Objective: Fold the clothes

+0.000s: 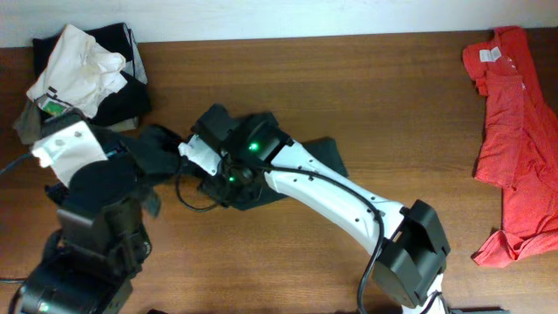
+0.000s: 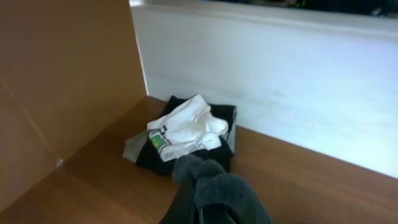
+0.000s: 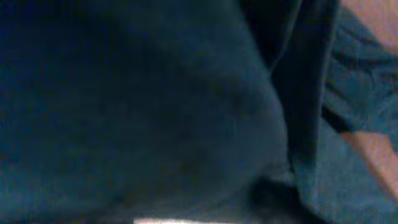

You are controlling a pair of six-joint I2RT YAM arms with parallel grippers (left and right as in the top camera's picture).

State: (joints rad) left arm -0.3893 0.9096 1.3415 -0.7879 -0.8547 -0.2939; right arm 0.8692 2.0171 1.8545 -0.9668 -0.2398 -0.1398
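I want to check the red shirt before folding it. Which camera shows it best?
The overhead view: the red shirt lies rumpled at the far right. The left wrist view shows only other clothes; the right wrist view, only dark cloth close up.

Dark cloth [image 3: 137, 106] fills nearly the whole frame at very close range, blurred and bluish-black. A deep upright fold [image 3: 305, 93] runs right of centre. Brown bench [image 3: 380, 15] shows at the top right corner and right edge. A pale streak [image 3: 186, 220] lies along the bottom edge.
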